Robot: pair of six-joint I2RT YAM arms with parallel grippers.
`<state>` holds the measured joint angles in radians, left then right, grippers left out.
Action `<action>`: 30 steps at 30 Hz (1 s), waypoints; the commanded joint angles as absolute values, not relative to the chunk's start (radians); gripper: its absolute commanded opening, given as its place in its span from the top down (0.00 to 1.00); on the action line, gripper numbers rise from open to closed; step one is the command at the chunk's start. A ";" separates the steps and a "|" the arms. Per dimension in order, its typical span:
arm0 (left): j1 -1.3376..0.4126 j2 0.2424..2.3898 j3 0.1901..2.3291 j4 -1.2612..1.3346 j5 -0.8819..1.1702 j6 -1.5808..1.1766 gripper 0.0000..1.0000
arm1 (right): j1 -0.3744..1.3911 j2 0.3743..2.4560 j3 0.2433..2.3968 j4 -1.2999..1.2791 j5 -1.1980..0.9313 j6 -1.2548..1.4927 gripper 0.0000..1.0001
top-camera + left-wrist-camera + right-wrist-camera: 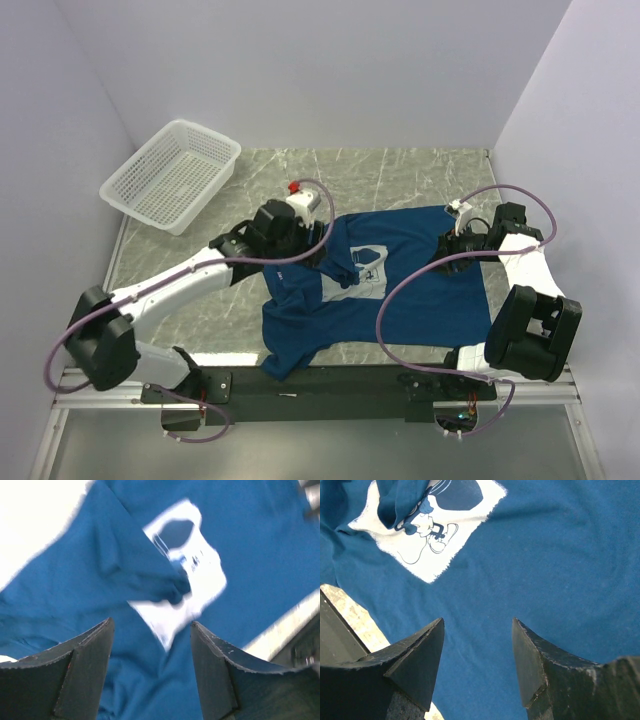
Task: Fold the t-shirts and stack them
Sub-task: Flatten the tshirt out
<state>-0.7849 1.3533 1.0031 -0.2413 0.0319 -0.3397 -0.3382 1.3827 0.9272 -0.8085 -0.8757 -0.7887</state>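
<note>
Right now, you have one dark blue t-shirt (420, 300) lying on the desk (400, 170), between the two arms. It lies mostly flat with its front facing up, so you can see the pale print (365, 268) on the chest. The shirt is not folded neatly. A loose flap of blue cloth (125, 565) has flopped over one part of the print and hides it. In the right wrist view you can see the little cartoon mouse (427, 527) on the print, with the blue flap lying just over its top. The near left corner of the shirt reaches the front edge of the desk and droops onto the black bar (330, 382) there. Your left arm (190, 280) reaches over the left side of the shirt, close to the flap. The left fingers (90, 655) are spread apart above the cloth and hold nothing. That view is blurry, so the small details are hard to see. Your right arm (530, 320) reaches over the right side of the shirt. The right fingers (420, 655) are spread apart too, with only flat blue cloth below them and nothing in between. The white basket (172, 178) sits at the far left corner of the desk, well apart from the shirt.
</note>
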 commanded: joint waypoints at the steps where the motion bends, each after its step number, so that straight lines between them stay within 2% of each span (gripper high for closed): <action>1: -0.733 1.452 1.040 -0.230 -0.009 -0.374 0.34 | -0.337 1.378 0.953 -0.795 -0.881 -0.782 0.37; 5: -0.710 1.586 1.087 -0.204 0.054 -0.513 0.39 | -0.337 1.374 0.948 -0.792 -0.877 -0.781 0.37; 11: -0.693 1.764 1.216 -0.199 0.025 -0.635 0.43 | -0.337 1.378 0.946 -0.796 -0.881 -0.787 0.37; 25: -0.683 1.983 1.443 -0.373 -0.015 -0.608 0.45 | -0.344 1.376 0.939 -0.796 -0.893 -0.798 0.37; 28: -0.683 2.011 1.469 -0.391 0.011 -0.598 0.51 | -0.345 1.376 0.937 -0.798 -0.894 -0.799 0.37; 30: -0.683 2.022 1.483 -0.394 0.031 -0.591 0.59 | -0.345 1.374 0.939 -0.798 -0.894 -0.798 0.37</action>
